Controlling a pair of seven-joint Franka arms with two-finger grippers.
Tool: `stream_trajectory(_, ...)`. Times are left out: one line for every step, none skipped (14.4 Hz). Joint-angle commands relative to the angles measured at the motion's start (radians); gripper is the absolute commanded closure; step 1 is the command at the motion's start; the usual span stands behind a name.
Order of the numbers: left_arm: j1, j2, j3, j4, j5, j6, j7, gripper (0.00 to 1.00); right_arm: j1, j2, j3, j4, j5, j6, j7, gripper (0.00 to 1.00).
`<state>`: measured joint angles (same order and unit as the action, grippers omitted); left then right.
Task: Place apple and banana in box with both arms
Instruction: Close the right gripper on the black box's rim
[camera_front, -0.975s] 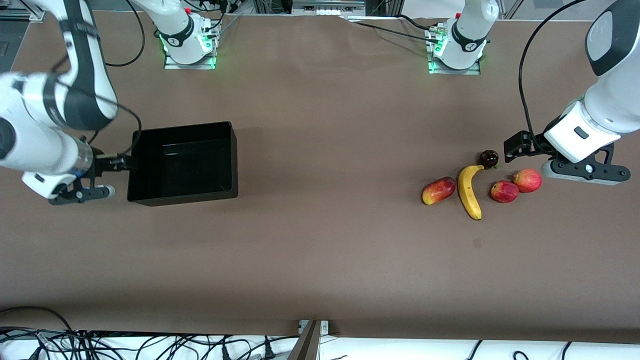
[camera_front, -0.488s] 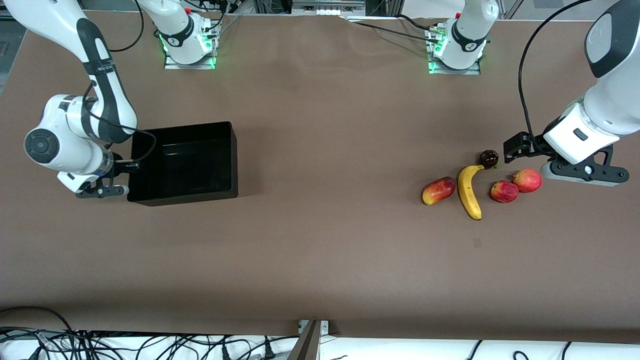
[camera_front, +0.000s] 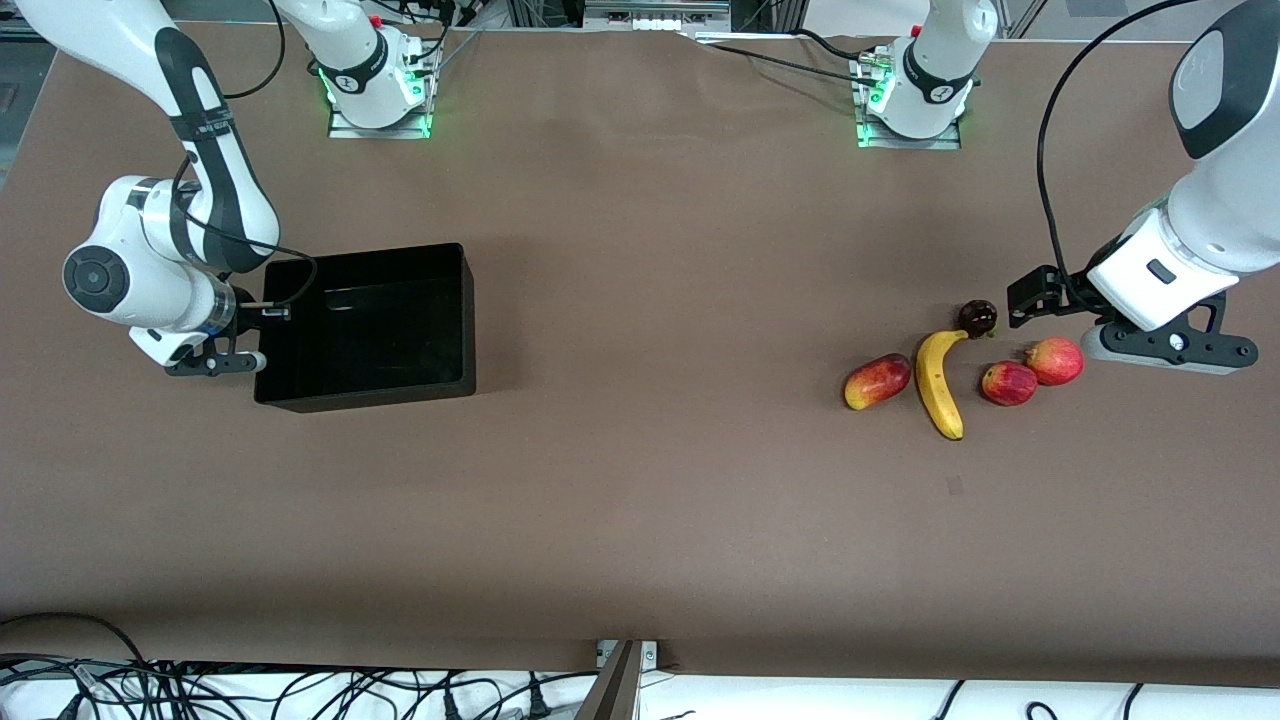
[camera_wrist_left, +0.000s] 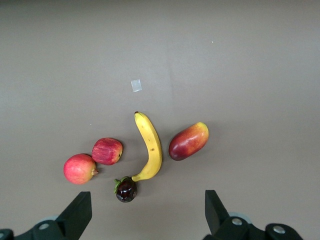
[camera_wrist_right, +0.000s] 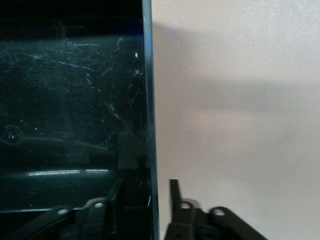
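The black box (camera_front: 365, 392) stands at the right arm's end of the table, with nothing in it. My right gripper (camera_front: 257, 338) is at the box's end wall (camera_wrist_right: 148, 100), open, with one finger inside the wall and one outside; a gap shows beside the outer finger. The banana (camera_front: 938, 372) and the small deep-red apple (camera_front: 1008, 383) lie on the table at the left arm's end. My left gripper (camera_front: 1168, 350) hovers open and empty over the table beside them. The left wrist view shows the banana (camera_wrist_left: 150, 147) and the apple (camera_wrist_left: 107, 151).
A red-orange round fruit (camera_front: 1055, 360) touches the apple. A red-and-yellow mango-like fruit (camera_front: 877, 381) lies beside the banana. A small dark fruit with a green cap (camera_front: 978, 317) sits at the banana's stem. A small pale scrap (camera_wrist_left: 135, 85) lies on the table.
My right arm has swung down and inward, bringing its gripper onto the box's end wall. The box and the fruits have not moved. My left gripper has stayed almost still.
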<state>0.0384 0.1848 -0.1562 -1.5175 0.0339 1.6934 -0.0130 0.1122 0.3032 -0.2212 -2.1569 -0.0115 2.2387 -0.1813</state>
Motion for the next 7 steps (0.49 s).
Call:
stream_trajectory(0.011,0.022,-0.005,0.031,-0.008,0.017,0.019,0.00,-0.009,-0.049,-0.010,-0.035,0.018,0.002,-0.055,1.00)
stream_trajectory(0.011,0.022,-0.005,0.031,-0.008,0.017,0.019,0.00,-0.009,-0.049,-0.010,-0.034,0.018,0.002,-0.055,1.00)
stream_trajectory(0.012,0.022,-0.005,0.031,-0.008,0.017,0.019,0.00,-0.009,-0.049,-0.010,-0.031,0.022,0.002,-0.055,1.00)
stream_trajectory(0.012,0.022,-0.005,0.031,-0.008,0.017,0.019,0.00,-0.009,-0.049,-0.010,-0.026,0.022,0.002,-0.055,1.00)
stream_trajectory(0.012,0.022,-0.005,0.031,-0.008,0.017,0.019,0.00,-0.009,-0.049,-0.010,-0.017,0.024,0.002,-0.055,1.00)
stream_trajectory(0.012,0.022,-0.005,0.031,-0.008,0.017,0.019,0.00,-0.008,-0.049,-0.006,-0.005,0.033,0.002,-0.053,1.00)
stream_trajectory(0.014,0.022,-0.005,0.031,-0.008,0.017,0.019,0.00,-0.006,-0.049,0.000,0.008,0.048,0.002,-0.053,1.00)
